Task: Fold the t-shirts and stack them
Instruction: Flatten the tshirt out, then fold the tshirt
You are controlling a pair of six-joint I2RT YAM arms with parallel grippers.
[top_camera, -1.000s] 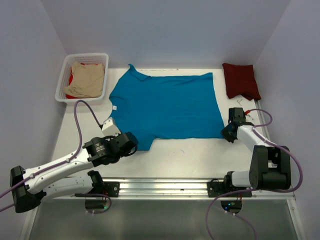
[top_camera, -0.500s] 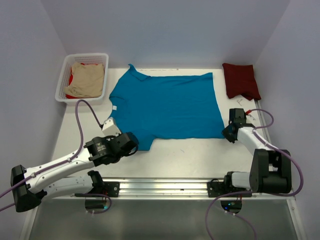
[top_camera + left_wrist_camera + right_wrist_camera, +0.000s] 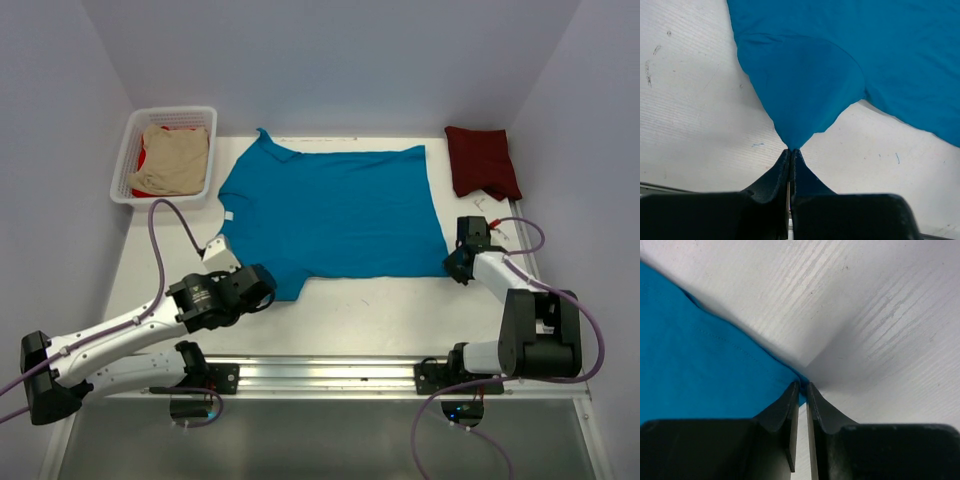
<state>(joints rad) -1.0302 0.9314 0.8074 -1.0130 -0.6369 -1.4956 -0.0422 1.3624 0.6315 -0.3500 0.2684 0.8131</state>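
Our left pincer point(image 3: 790, 152) is clamped tight on the tip of the near sleeve point(image 3: 800, 85) of the teal t-shirt point(image 3: 330, 210), and the cloth tapers straight into the closed fingers. Our right pincer point(image 3: 802, 386) stands nearly together on the hem corner point(image 3: 788, 376) of the same shirt. A sliver of blue shows between its fingers, so we judge that it has the corner pinched.

Over the last second almost nothing has changed. The left grip holds as it was, the right arm only shuffles slightly at the corner, and the shirt has not moved. We read this as both holds being settled, with the fold itself not yet begun.

The teal t-shirt lies flat across the middle of the table point(image 3: 400, 315), with its collar toward the left edge and its hem toward the right edge. A maroon t-shirt point(image 3: 482, 160) sits folded in the far right corner, well apart from it. At the far left corner the basket point(image 3: 122, 170) holds a beige t-shirt point(image 3: 175, 160) over something red, both waiting.
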